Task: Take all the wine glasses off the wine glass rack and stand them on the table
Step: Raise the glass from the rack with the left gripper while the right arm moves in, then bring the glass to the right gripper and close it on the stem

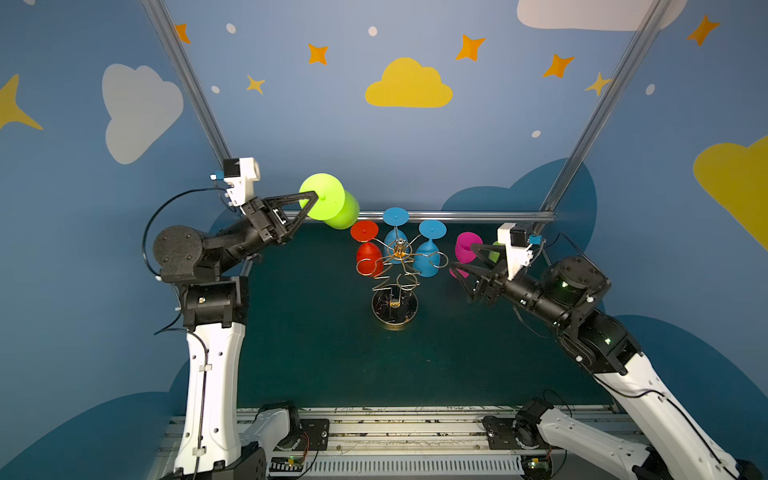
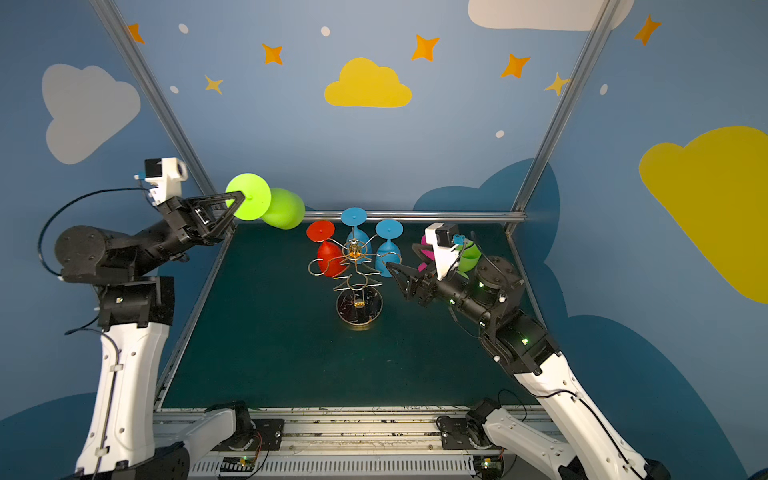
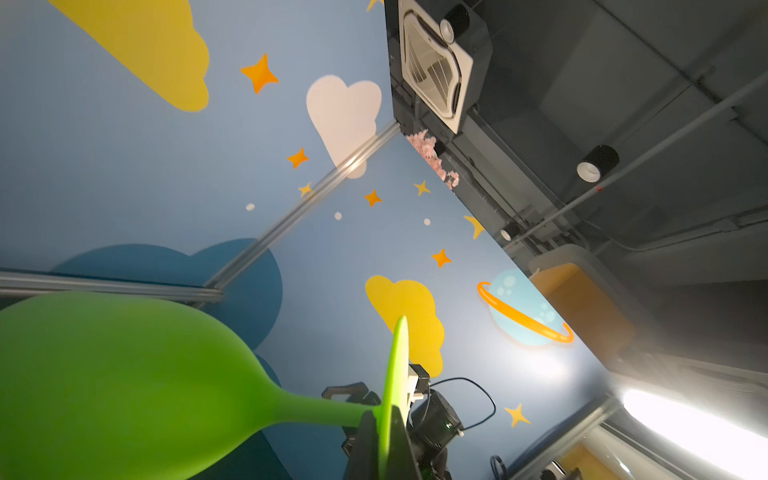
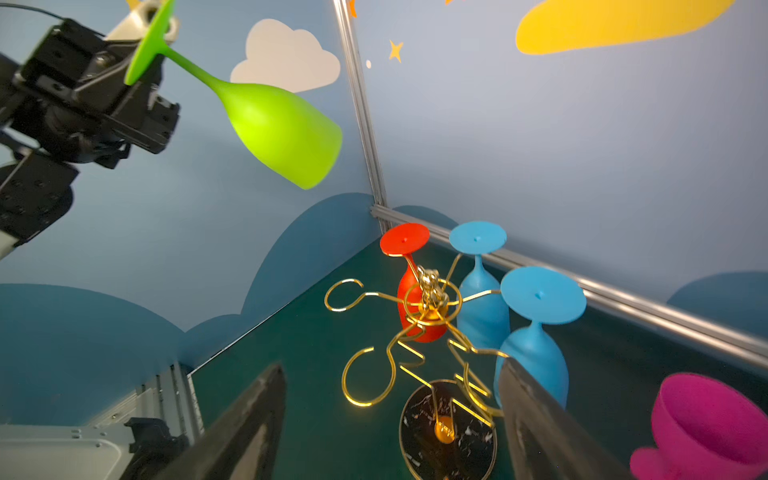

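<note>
In both top views my left pincer (image 1: 314, 198) is clamped on the flat foot of the green glass (image 1: 338, 210). The glass sticks out sideways past the tips, high over the table (image 1: 316, 353) and clear of the rack (image 1: 395, 266). The rack stands lower, between my two pincers, with a red glass (image 1: 368, 257) and two blue glasses (image 1: 426, 259) hanging on it. My right pincer (image 2: 401, 255) is spread apart and empty, just beside the rack.

The left wrist view shows the foot edge-on between the fingers (image 3: 365, 440). The bowl is cut off by the frame, and I see no rack or table here.

In the right wrist view the spread fingers frame the rack's round base. A pink glass (image 4: 706, 419) beside one finger is partly out of frame.

I judge the lift-off done. Next I would lower the glass well away from the rack, level it to meet the table squarely, then let go. With only the foot pinched, it could swing.
</note>
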Robot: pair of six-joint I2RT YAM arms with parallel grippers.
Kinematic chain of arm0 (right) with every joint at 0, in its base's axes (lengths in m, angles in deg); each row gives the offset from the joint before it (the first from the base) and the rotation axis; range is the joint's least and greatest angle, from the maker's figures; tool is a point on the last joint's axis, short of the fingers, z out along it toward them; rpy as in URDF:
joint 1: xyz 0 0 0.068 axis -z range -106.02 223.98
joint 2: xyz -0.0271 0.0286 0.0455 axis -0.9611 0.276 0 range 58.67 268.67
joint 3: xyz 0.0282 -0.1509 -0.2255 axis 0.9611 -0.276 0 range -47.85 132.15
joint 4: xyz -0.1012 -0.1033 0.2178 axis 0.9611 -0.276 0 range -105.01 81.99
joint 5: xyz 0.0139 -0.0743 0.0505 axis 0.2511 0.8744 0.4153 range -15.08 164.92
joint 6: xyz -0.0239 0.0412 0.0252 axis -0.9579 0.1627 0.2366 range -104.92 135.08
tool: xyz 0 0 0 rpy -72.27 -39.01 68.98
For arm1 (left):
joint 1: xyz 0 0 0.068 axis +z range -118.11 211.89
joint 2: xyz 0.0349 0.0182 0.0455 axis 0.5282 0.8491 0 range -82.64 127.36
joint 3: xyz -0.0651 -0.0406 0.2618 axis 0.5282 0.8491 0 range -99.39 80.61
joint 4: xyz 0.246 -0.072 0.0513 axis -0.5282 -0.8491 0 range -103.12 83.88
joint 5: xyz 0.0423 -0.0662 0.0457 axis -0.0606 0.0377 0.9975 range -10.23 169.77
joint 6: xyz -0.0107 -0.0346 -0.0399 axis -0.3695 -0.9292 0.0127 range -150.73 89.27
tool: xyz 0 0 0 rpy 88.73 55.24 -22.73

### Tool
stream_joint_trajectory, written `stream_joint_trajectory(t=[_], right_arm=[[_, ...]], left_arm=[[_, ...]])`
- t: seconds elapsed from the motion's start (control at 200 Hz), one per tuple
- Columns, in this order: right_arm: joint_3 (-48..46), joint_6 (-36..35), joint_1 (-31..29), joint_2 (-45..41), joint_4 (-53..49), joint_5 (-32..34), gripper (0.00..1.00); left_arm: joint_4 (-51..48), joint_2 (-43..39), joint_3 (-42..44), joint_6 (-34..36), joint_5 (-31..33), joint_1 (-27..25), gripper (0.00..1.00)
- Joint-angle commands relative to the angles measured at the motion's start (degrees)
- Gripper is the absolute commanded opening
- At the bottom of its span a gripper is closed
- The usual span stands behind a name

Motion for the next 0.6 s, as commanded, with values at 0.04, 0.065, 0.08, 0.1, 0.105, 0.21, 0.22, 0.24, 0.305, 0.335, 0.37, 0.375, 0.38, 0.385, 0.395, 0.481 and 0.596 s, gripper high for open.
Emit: stream_joint_trajectory(t=[0.04, 0.065, 0.08, 0.1, 0.105, 0.21, 0.22, 0.24, 0.305, 0.335, 0.37, 0.375, 0.38, 0.385, 0.395, 0.481, 0.596], right_arm=[[1.3, -9.6, 0.1, 0.5, 6.7, -3.0, 0.81], [1.0, -10.9, 0.2, 0.6, 7.9, -3.6, 0.81], [0.9, -11.6, 0.2, 0.6, 8.4, -3.9, 0.81], [0.8, -12.3, 0.1, 0.7, 9.1, -4.3, 0.82], [0.7, -12.5, 0.1, 0.8, 9.2, -4.3, 0.82], [0.3, -16.2, 0.1, 1.8, 12.4, -6.1, 0.83], [0.2, -16.6, 0.1, 1.9, 12.7, -6.4, 0.83], [0.1, -17.3, 0.1, 2.2, 13.1, -6.9, 0.83], [0.4, -19.4, 0.1, 3.2, 13.8, -8.1, 0.84], [0.6, -20.2, 0.0, 3.7, 13.9, -8.3, 0.85], [0.9, -21.1, 0.0, 4.3, 14.1, -8.6, 0.85], [0.9, -21.2, 0.0, 4.4, 14.1, -8.6, 0.85], [1.0, -21.4, 0.0, 4.5, 14.1, -8.6, 0.85], [1.0, -21.5, 0.0, 4.7, 14.2, -8.6, 0.85], [1.1, -21.6, 0.0, 4.9, 14.2, -8.6, 0.86], [1.8, -23.3, 0.0, 6.5, 15.0, -9.5, 0.86], [4.1, -24.6, -0.1, 9.2, 14.0, -10.3, 0.87]], left_arm=[[5.1, 3.0, -1.8, -2.1, -1.6, -6.0, 0.03], [5.6, 3.8, -1.6, -2.5, -1.5, -6.8, 0.03], [5.9, 4.1, -1.7, -2.7, -1.5, -7.4, 0.03], [6.2, 4.6, -1.6, -3.1, -1.5, -8.2, 0.03], [6.3, 4.8, -1.6, -3.2, -1.5, -8.3, 0.03], [8.8, 7.2, -1.9, -5.0, -1.8, -11.7, 0.03], [8.9, 7.5, -1.9, -5.1, -1.8, -12.0, 0.03], [9.1, 7.8, -2.2, -5.2, -1.8, -12.5, 0.03], [9.1, 9.1, -3.2, -5.2, -2.2, -14.4, 0.03], [9.1, 9.6, -3.7, -5.2, -2.4, -15.3, 0.03], [9.0, 10.3, -4.1, -5.3, -2.7, -16.3, 0.03], [9.0, 10.5, -4.2, -5.3, -2.7, -16.3, 0.03], [9.1, 10.6, -4.3, -5.3, -2.7, -16.6, 0.03], [9.0, 10.7, -4.3, -5.3, -2.7, -16.7, 0.03], [9.0, 10.7, -4.5, -5.3, -2.8, -17.0, 0.03], [9.1, 12.5, -5.0, -5.6, -3.3, -19.4, 0.03], [10.3, 14.2, -5.0, -6.9, -3.7, -21.2, 0.03]])
